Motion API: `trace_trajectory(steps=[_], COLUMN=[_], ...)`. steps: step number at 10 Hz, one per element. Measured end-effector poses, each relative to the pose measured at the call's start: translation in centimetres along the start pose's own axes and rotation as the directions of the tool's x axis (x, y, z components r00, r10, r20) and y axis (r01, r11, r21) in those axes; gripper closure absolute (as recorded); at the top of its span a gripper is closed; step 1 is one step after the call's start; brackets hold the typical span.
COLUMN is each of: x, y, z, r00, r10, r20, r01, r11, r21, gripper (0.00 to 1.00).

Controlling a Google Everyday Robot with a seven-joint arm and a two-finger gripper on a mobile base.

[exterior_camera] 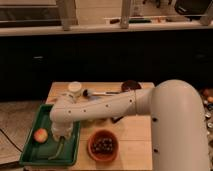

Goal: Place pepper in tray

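Item 1. Pincer (61, 134): at the end of the white arm (100, 107), which reaches from the robot's body at the right across the counter (135, 135) to the left. It points downward over the right half of the tray. Whether it is released or clenched cannot be told.

Item 2. Pepper (57, 150): slender, green, slightly curved. It lies inside the tray, just below the pincer and slanting toward the tray's near edge. Whether the pincer touches it cannot be told.

Item 3. Tray (37, 151): dark green, rectangular, raised rim. It sits at the left edge of the counter.

Item 4. Round fruit (41, 135): orange-pink, in the tray, left of the pincer and apart from the pepper.

Item 5. Bowl (103, 146): round, terracotta-orange, with dark contents. It stands on the counter just right of the tray.

Item 6. White cup (75, 87): at the far side of the counter, behind the arm.

Item 7. Dark bowl (131, 85): at the far edge of the counter, right of the white cup.
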Motion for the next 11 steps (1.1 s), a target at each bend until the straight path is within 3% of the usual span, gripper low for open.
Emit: trace_trajectory(steps=[1,5,8,11], x=[0.0,0.1,0.2,0.2], y=[0.0,0.0,-0.1,-0.1], z=[0.0,-0.3,-0.6,-1.0], r00=[1.0,1.0,1.0,1.0], r10=[-0.004,0.005,0.005,0.002], r20=[0.001,-0.009,-0.015,-0.02], r01=[0.004,-0.005,-0.005,-0.002], r11=[1.0,1.0,1.0,1.0], r21=[0.001,0.009,0.008,0.001], gripper=[0.92,0.5,0.24,0.2])
